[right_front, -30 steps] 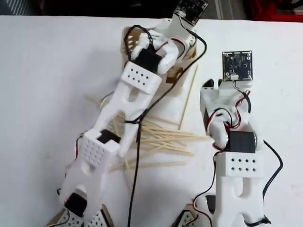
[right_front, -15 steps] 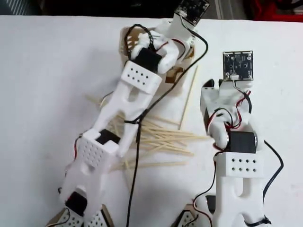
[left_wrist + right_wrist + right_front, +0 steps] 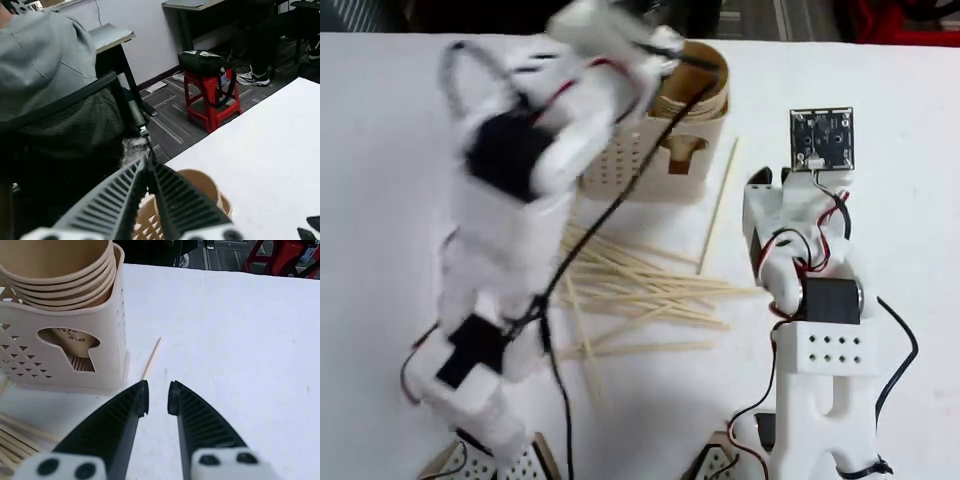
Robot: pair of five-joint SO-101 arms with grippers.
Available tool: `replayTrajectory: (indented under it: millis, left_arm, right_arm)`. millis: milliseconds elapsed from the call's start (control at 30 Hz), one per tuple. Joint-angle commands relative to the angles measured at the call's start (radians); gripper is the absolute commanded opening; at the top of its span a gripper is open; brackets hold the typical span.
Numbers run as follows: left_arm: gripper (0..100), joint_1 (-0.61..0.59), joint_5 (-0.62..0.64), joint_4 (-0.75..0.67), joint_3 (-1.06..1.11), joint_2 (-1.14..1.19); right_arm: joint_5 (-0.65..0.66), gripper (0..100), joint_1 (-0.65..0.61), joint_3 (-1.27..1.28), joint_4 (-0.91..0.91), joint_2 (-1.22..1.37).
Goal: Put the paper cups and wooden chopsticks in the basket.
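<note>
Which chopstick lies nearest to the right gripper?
The lone chopstick beside the basket, apart from the pile, just ahead of the right gripper.

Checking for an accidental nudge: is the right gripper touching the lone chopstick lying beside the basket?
Apart. The high view shows a strip of bare table between the right gripper and the lone chopstick.

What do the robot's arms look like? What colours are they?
The left arm and right arm are chunky white plastic with rows of little round holes, black motors and thin red and black wires. The right one carries a small square circuit board. Their jaws are black and ribbed, on white bases.
</note>
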Motion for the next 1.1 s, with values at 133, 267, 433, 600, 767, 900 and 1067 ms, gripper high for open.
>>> replayTrajectory:
  millis: [133,267,433,600,767,900,1067]
  left_arm:
    - [2,-0.17,-0.044,0.267,-0.008,-0.211]
    - [2,-0.289,-0.044,0.402,-0.011,-0.26]
    - [2,-0.441,-0.043,0.46,-0.002,-0.331]
    - [2,-0.536,-0.043,0.462,-0.002,-0.406]
    - [2,-0.602,-0.044,0.462,0.061,-0.501]
    - [2,-0.639,-0.054,0.457,0.273,-0.634]
    - [2,-0.696,-0.054,0.414,0.577,-0.825]
  right_arm:
    - [-0.002,7.7,0.008,-0.011,-0.016,-0.018]
    - [0.0,7.7,0.007,-0.011,-0.013,-0.018]
    - [0.054,7.5,-0.019,-0.037,0.013,-0.018]
    - [0.158,5.4,-0.124,-0.155,0.213,-0.018]
    - [0.219,5.6,-0.226,-0.256,0.378,-0.018]
    - [0.278,5.6,-0.329,-0.298,0.476,-0.016]
    - [0.339,5.6,-0.513,-0.302,0.567,0.061]
